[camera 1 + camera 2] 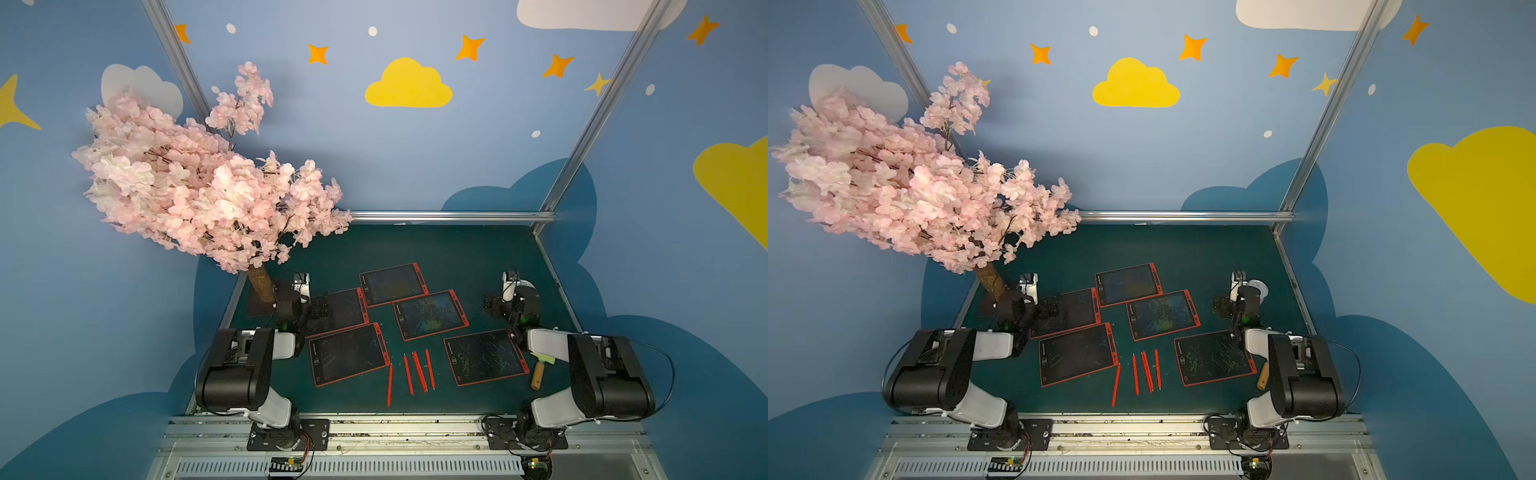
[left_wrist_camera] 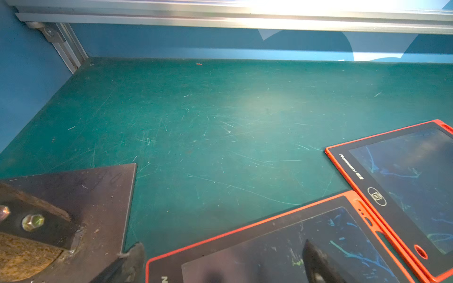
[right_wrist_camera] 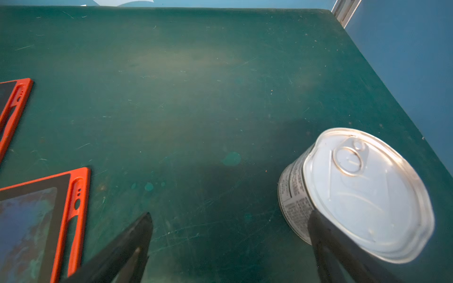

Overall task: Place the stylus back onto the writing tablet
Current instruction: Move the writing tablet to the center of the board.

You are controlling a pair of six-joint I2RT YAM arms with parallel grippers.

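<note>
Several red styluses point(image 1: 408, 374) point(image 1: 1136, 374) lie side by side on the green mat near the front middle, in both top views. Several red-framed writing tablets surround them, among them a front-left tablet point(image 1: 348, 354) and a front-right tablet point(image 1: 484, 357). My left gripper point(image 1: 320, 309) point(image 2: 222, 245) hangs open over the corner of the back-left tablet point(image 2: 269, 245), holding nothing. My right gripper point(image 1: 490, 305) point(image 3: 230, 214) stands open over bare mat at the back right, empty. Both grippers are far from the styluses.
A silver tin can point(image 3: 362, 191) point(image 1: 1258, 287) stands right beside one right finger. A wooden-handled tool point(image 1: 539, 374) lies by the front-right tablet. A pink blossom tree point(image 1: 199, 187) on a dark metal base plate point(image 2: 81, 196) stands at the back left, close to my left gripper.
</note>
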